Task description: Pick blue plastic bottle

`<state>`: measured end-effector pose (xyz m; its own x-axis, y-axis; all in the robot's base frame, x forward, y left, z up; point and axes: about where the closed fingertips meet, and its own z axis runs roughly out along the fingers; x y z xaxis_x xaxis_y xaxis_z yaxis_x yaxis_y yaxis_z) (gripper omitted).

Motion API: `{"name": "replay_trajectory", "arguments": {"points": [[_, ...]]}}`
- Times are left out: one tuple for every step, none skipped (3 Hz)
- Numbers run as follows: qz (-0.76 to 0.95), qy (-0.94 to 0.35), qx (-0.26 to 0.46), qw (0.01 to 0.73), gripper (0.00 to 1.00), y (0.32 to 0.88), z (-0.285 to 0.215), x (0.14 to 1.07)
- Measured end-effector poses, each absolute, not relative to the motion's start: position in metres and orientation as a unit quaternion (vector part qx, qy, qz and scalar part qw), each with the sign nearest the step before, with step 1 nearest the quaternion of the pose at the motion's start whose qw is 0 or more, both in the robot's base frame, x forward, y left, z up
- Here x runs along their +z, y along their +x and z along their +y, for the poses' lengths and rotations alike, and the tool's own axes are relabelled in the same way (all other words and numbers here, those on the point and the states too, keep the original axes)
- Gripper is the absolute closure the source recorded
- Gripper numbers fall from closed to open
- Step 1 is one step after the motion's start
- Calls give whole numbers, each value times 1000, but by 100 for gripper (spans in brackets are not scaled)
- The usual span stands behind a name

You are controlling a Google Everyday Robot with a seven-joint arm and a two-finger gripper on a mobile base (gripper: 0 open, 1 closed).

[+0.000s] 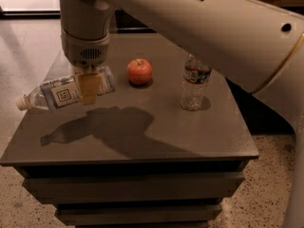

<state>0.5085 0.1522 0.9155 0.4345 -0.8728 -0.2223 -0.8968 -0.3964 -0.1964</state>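
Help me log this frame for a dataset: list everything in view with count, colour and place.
blue plastic bottle: 1, pale blue with white cap, sideways, raised above the table's left side
apple: 1, red, table centre rear
water bottle: 1, clear, upright, right of the apple
table: 1, grey, mid view
arm: 1, cream, from upper right
gripper: 1, tan, shut on the blue plastic bottle, over the table's left
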Motion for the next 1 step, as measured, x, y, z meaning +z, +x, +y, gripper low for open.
{"name": "replay_trajectory", "arguments": {"points": [[528,-835,39,154,100,513,152,922]]}}
